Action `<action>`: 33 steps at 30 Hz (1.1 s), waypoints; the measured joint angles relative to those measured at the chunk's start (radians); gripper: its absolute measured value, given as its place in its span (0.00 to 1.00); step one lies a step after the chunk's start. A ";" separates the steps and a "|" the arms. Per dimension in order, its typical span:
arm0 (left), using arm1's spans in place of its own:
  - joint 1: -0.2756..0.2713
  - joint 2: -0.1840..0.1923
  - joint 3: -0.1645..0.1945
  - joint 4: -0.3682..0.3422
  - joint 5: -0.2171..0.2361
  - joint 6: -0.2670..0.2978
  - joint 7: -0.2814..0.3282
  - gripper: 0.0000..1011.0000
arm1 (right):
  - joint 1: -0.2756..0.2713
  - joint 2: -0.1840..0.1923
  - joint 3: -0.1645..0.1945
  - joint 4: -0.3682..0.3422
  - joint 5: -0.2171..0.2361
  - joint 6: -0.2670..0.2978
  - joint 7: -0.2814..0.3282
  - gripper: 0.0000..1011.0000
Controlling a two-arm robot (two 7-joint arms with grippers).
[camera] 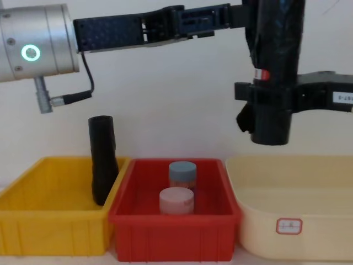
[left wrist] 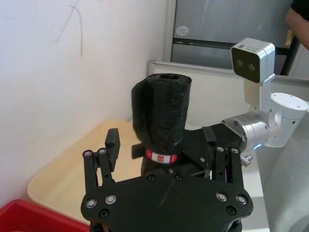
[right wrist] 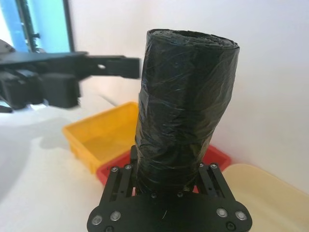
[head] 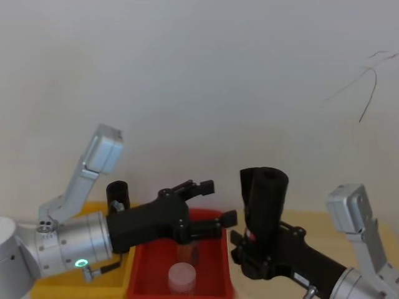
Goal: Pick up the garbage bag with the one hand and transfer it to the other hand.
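The black cylindrical garbage-bag roll (head: 265, 199) with its red-and-white band stands centre-right of frame, clamped low in my right tool (head: 251, 248). My left tool (head: 217, 202), fingers spread, hangs just beside it. Handover looks done; next, I'd draw left clear.

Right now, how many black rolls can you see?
2: the labelled garbage bag upright in the right gripper; a plain roll standing in the yellow bin.

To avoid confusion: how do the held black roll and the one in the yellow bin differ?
The held roll is thicker, with a red-and-white band; the bin roll is slimmer, plain. The right tool holds one aloft; the other stands in the yellow bin. Both are black.
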 joint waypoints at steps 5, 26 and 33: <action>0.014 0.016 -0.019 -0.013 -0.015 0.002 0.019 0.99 | -0.002 0.006 0.016 -0.001 -0.009 0.011 -0.020 0.53; 0.085 0.050 -0.077 -0.046 -0.019 -0.002 0.193 0.99 | 0.044 -0.015 0.065 0.076 -0.062 0.083 -0.128 0.53; 0.101 0.043 -0.083 -0.040 0.004 0.000 0.297 0.99 | 0.062 -0.021 0.074 0.112 -0.077 0.090 -0.142 0.53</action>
